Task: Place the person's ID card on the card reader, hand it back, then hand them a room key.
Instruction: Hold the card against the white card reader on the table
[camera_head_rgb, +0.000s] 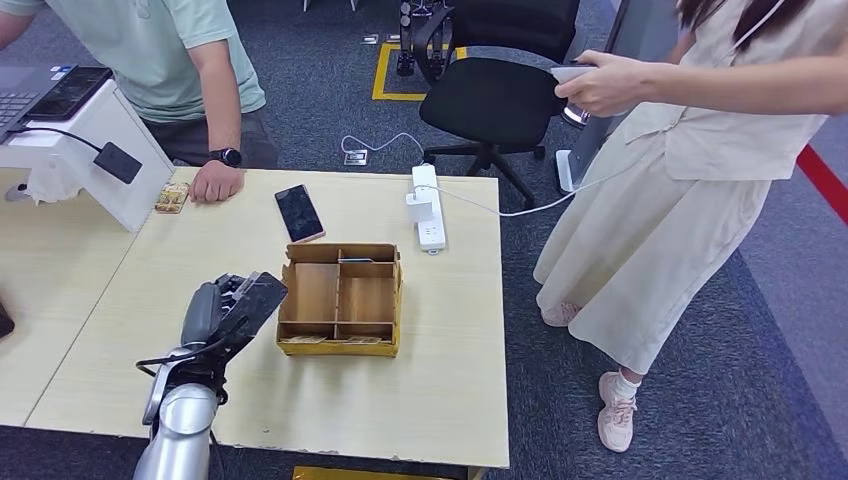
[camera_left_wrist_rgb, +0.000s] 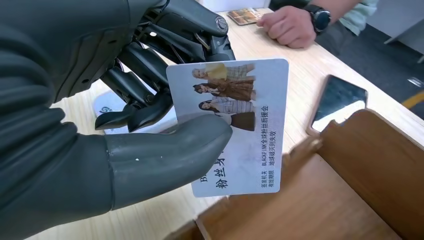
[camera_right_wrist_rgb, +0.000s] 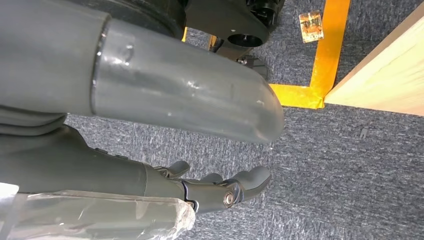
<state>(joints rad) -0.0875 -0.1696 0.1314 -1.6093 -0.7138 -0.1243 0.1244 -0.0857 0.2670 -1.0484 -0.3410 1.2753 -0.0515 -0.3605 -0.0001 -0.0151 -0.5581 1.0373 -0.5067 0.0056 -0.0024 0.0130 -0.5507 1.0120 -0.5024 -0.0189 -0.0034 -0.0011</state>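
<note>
Seemingly late in the task, the table (camera_head_rgb: 450, 330) carries a wooden box (camera_head_rgb: 340, 298); just beside it the left hand (camera_head_rgb: 238, 305) pinches a card (camera_left_wrist_rgb: 240, 125), not yet passed to anyone. Right hand (camera_right_wrist_rgb: 220, 187) hangs empty, fingers loosely apart.

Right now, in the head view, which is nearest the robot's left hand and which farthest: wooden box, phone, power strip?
1. Wooden box, right beside the left robot hand.
2. Phone, farther back on the table.
3. Power strip, at the far right edge.
</note>
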